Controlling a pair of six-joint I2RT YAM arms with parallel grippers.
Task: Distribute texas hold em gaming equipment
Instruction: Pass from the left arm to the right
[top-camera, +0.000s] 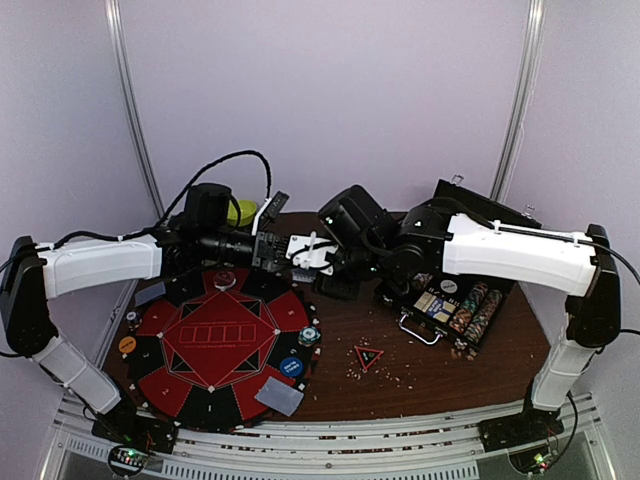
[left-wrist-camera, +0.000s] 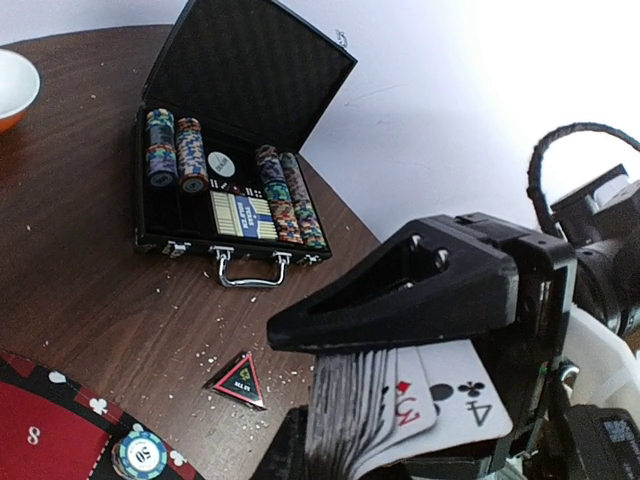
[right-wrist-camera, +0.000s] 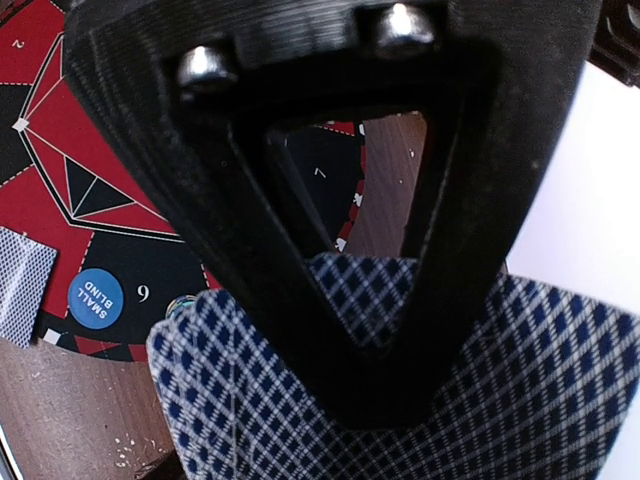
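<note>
Top external view: both arms reach in over the far edge of the round mat (top-camera: 220, 335). The left hand (top-camera: 274, 250) and right hand (top-camera: 320, 260) nearly meet at mid-frame.

Progress, by my reading: partly done.
- On the mat: blue SMALL BLIND button (top-camera: 291, 367) at lower right, orange button (top-camera: 127, 345) at the left rim, one striped chip (top-camera: 309, 336) at the right rim.
- Grey face-down cards (top-camera: 280, 397) lie at bottom right, with another lot (top-camera: 150, 293) at upper left.
- The triangle marker (top-camera: 369, 357) lies off the mat on the bare surface (top-camera: 430, 395), centre-right.
- Left to do: most seats show no cards, and most chips (left-wrist-camera: 285, 195) sit racked in the open chip case (left-wrist-camera: 250, 70), upper left of the left wrist view.

Left wrist view: the left hand is clamped on the deck (left-wrist-camera: 400, 410) at bottom right. The deck is fanned with faces to the camera, a four of clubs outermost.

Right wrist view: checkered blue-white card backs (right-wrist-camera: 560, 380) fill the lower frame behind one black finger (right-wrist-camera: 300, 80). Cannot tell whether the right hand pinches a card or only stands against the deck.

Materials:
- Mat: flat and felt-like, red and black with white lines.
- Cards: thin and smooth, edges packed tight.
- Chips: round, edge-striped, stacked in columns.
- Case: rigid and black, with a dimpled lid lining and a metal handle.
- Surface: dark wood grain, scattered with pale crumbs (left-wrist-camera: 215, 345).
</note>
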